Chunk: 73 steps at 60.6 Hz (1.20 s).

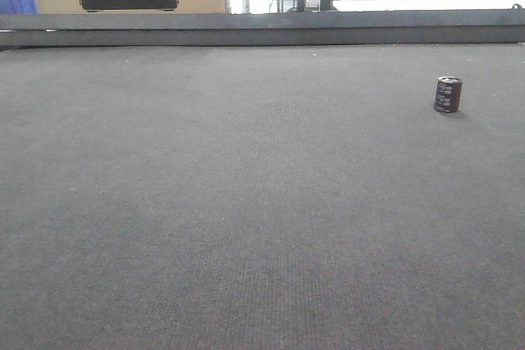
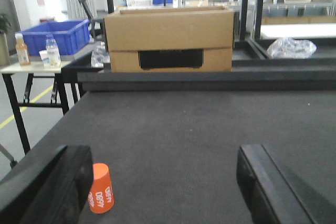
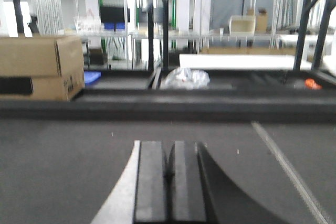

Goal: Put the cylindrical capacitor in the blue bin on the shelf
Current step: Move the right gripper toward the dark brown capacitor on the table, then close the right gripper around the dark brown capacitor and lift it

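The cylindrical capacitor point(image 1: 447, 94) stands upright on the dark grey felt table point(image 1: 246, 202), far right and towards the back, with nothing near it. Only the front view shows it, and no gripper appears in that view. My left gripper point(image 2: 164, 166) is open low over the felt, its black fingers point(image 2: 50, 184) wide apart with nothing between them. In the right wrist view my right gripper point(image 3: 169, 156) is shut, pads pressed together and empty. A shelf and a blue bin are in view.
A small orange cylinder point(image 2: 101, 188) with white print stands beside my left gripper's left finger. A raised dark ledge point(image 1: 262, 29) borders the table's far edge. Behind it sit a cardboard box point(image 2: 169, 40), a blue crate point(image 2: 52, 35) on a side table and a crumpled plastic bag point(image 3: 185, 78).
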Each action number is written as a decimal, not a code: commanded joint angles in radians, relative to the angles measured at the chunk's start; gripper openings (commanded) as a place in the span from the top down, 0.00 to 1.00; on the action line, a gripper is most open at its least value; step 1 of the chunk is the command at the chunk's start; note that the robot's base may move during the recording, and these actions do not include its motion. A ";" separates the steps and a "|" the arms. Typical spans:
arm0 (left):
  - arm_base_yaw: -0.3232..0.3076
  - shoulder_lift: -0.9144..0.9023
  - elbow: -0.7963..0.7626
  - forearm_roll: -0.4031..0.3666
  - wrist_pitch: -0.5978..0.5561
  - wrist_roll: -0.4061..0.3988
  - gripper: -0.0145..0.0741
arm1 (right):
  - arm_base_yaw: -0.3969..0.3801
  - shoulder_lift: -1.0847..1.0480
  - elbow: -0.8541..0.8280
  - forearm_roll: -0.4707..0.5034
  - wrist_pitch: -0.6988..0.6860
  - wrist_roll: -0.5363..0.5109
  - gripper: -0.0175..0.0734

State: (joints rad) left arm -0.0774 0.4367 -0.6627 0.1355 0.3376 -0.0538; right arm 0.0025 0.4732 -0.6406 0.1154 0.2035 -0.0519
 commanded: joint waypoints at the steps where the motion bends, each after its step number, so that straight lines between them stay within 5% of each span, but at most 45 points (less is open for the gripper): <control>1: 0.001 0.029 -0.010 0.003 -0.013 -0.006 0.30 | 0.000 0.064 -0.007 -0.008 -0.002 0.000 0.98; 6: -0.009 0.036 -0.010 0.001 -0.017 -0.006 0.30 | 0.000 0.116 -0.007 -0.010 -0.004 0.000 0.95; 10: -0.023 0.036 -0.010 0.001 -0.019 -0.006 0.30 | 0.000 0.148 -0.007 -0.010 -0.004 0.000 0.83; 22: -0.049 0.036 -0.010 -0.003 -0.030 -0.006 0.30 | 0.000 0.226 -0.007 -0.010 -0.027 0.000 0.17; 44: -0.050 0.036 -0.010 -0.136 -0.040 -0.006 0.30 | 0.060 0.366 0.039 -0.021 -0.153 0.000 0.18; 61: -0.050 0.038 -0.010 -0.177 -0.029 -0.006 0.15 | 0.094 0.700 0.178 -0.095 -0.699 0.000 0.18; 73: -0.050 0.039 -0.010 -0.175 -0.013 -0.006 0.16 | 0.087 1.042 0.172 -0.080 -1.109 0.000 0.18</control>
State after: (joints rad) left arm -0.1208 0.4729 -0.6654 -0.0311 0.3312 -0.0538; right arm 0.0953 1.4028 -0.4674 0.0278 -0.6947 -0.0519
